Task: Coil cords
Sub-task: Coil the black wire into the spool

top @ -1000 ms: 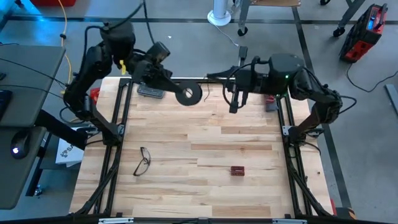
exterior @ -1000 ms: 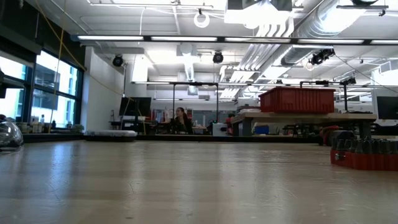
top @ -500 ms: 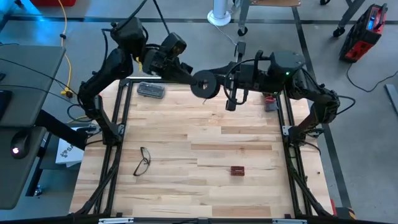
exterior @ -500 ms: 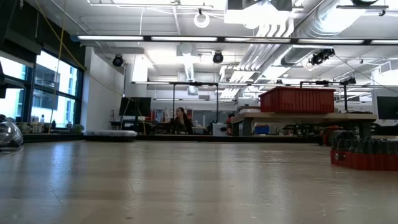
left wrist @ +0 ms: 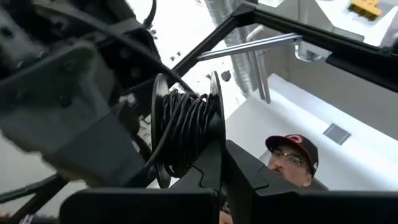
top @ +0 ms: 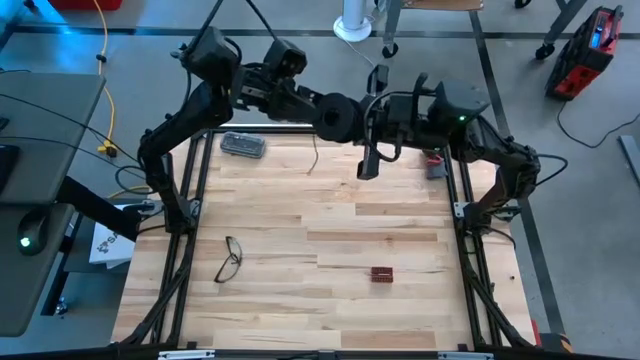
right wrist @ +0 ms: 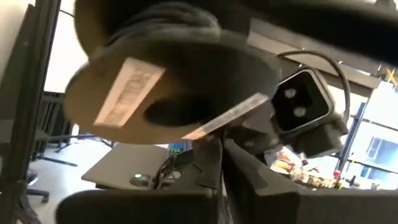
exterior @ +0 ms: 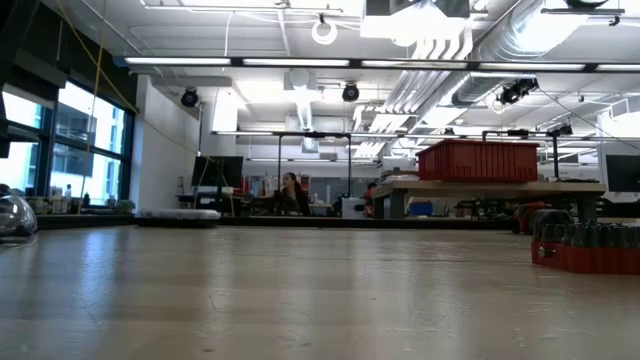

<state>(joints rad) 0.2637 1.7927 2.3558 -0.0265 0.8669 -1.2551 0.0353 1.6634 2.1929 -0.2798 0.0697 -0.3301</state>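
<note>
In the upper middle of the high view, the left gripper (top: 322, 108) is holding a small round black plastic reel (top: 338, 116) in the air above the far edge of the pale wooden slatted table (top: 330, 290). The left wrist view is showing that gripper's two dark fingers (left wrist: 208, 168) pressed together on one flange of the reel (left wrist: 186, 130), whose core is wound with thin dark wire (left wrist: 186, 134). A loose length of that thin dark wire (top: 314, 152) is hanging from the reel down to the table in the high view.

The right gripper (top: 369, 162) is hovering just right of the reel, pointing sideways, with its narrow dark fingers (right wrist: 214, 168) lying close together and nothing visible between them. In the right wrist view the reel (right wrist: 174, 93) is filling the upper part of the frame, a pale label on its flange.

Black-framed eyeglasses (top: 230, 258) are lying in the lower left of the table, a small dark red block (top: 381, 274) in the lower middle, and a flat grey rectangular object (top: 243, 145) in the upper left.
</note>
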